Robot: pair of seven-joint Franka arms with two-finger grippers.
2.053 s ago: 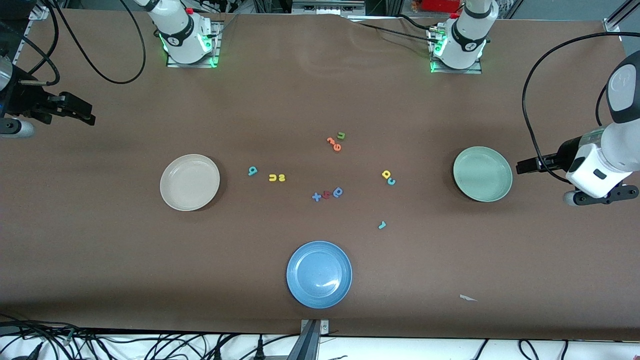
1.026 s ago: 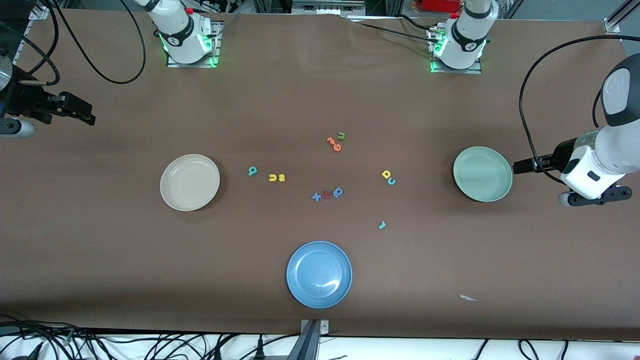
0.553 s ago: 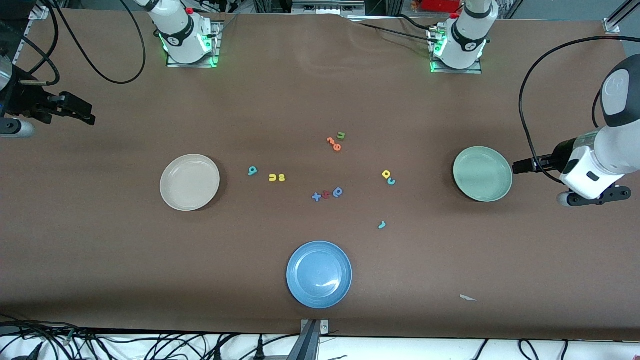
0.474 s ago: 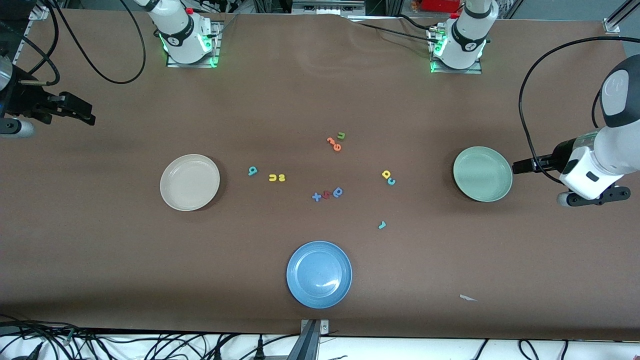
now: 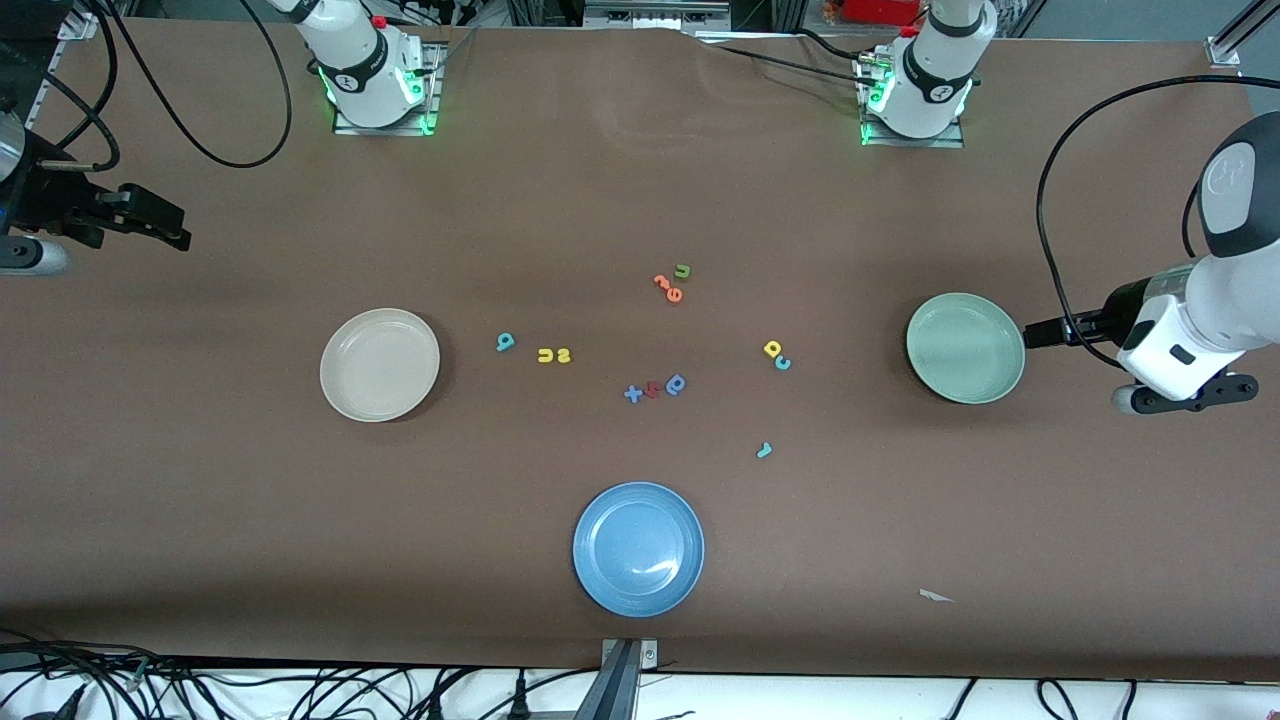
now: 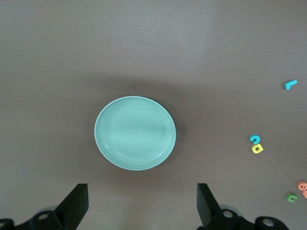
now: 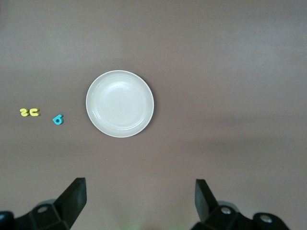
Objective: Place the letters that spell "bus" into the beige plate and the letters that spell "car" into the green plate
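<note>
The brown table point(image 5: 640, 180) has bare room all round the three plates. The beige plate point(image 5: 379, 364) lies toward the right arm's end, the green plate point(image 5: 965, 347) toward the left arm's end, and a blue plate point(image 5: 638, 548) sits nearest the front camera, close to the table's edge; all three hold nothing.

The left gripper point(image 6: 141, 203) hangs up in the air over bare table just off the green plate's rim at the left arm's end, fingers spread wide and holding nothing. The right gripper point(image 7: 139, 199) hangs over the right arm's end of the table, well apart from the beige plate, fingers likewise spread wide (nothing between them).

The letters lie loose between the beige and green plates. The teal "b" point(image 5: 505, 343) is nearest the beige plate, with the yellow "u" point(image 5: 545, 355) and yellow "s" point(image 5: 563, 355) touching side by side. The yellow "a" point(image 5: 772, 349) touches the teal "c" point(image 5: 782, 363), toward the green plate; the teal "r" point(image 5: 764, 450) lies alone, nearer the front camera. Other letters: an orange pair point(image 5: 667, 287) with a green "u" point(image 5: 683, 271), and a blue-and-red row point(image 5: 655, 388).
</note>
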